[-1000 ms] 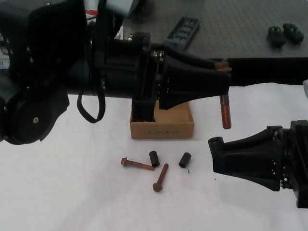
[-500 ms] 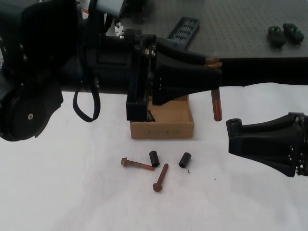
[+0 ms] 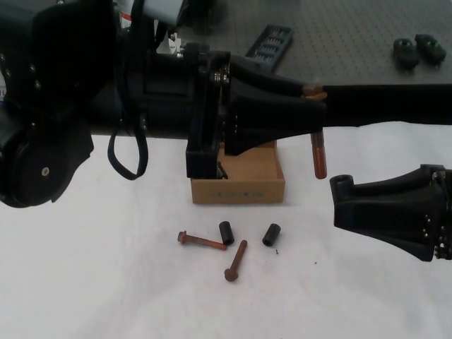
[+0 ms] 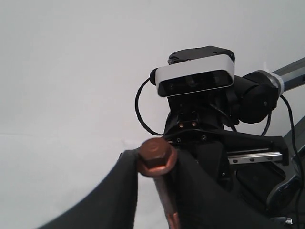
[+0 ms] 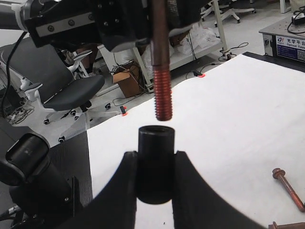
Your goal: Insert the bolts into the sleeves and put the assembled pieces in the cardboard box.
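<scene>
Over the last second both tools are shifted, then almost held. The bolt is clamped by its hex head in the left tool and hangs below it. The right tool is closed on an upright sleeve. The bolt's tip is set just to the left of the open bore, not touching, so insertion is judged to be next. The bolt is coppery, with a ridged thread. The sleeve is a smooth, matt black cylinder.
</scene>
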Controlling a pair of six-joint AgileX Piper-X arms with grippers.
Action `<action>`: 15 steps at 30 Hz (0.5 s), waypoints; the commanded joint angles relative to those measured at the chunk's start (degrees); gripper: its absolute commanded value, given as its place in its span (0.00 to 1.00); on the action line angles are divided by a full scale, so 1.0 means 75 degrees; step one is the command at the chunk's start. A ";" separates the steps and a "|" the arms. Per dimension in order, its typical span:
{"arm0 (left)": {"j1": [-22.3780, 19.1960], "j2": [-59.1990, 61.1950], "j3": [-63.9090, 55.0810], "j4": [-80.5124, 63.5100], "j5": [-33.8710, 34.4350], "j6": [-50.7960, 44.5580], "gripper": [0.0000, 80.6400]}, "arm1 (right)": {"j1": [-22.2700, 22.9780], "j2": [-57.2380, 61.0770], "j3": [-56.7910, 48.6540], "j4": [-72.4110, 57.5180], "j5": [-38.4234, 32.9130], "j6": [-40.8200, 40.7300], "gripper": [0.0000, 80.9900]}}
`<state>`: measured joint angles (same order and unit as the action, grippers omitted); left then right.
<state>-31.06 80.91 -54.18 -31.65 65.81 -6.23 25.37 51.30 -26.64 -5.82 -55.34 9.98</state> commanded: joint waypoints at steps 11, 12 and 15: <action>0.0003 -0.0075 -0.0028 -0.0129 0.0069 0.0028 0.01 | 0.0016 0.0226 -0.0131 -0.0193 -0.0301 0.0097 0.03; 0.0003 -0.0075 -0.0028 -0.0129 0.0069 0.0028 0.01 | 0.0016 0.0247 -0.0131 -0.0193 -0.0301 0.0097 0.03; 0.0003 -0.0075 -0.0028 -0.0129 0.0069 -0.0035 0.01 | 0.0016 0.0276 -0.0131 -0.0207 -0.0301 0.0097 0.03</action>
<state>-31.06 80.91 -54.18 -31.65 65.81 -6.23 25.37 53.06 -26.64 -6.22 -56.43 10.64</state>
